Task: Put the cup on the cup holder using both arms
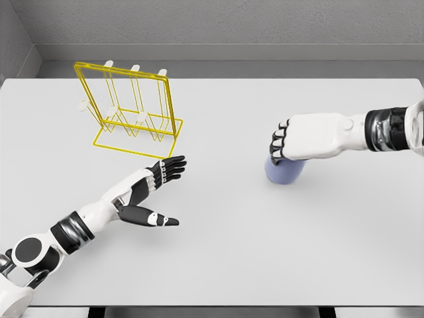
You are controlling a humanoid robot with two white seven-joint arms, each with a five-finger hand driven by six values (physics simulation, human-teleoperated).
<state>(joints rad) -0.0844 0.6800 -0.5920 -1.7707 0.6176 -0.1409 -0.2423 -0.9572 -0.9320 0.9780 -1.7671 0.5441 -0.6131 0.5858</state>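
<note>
right hand (298, 140) curled over lavender cup (285, 171) on table (265, 252), left hand (156, 192) spread flat, held below yellow cup holder (130, 109)

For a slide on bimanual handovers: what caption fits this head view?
Right hand curled over the bluish cup; left hand open near the yellow cup holder.

White table (218, 265), grey walls (232, 23) behind, even light.
</note>
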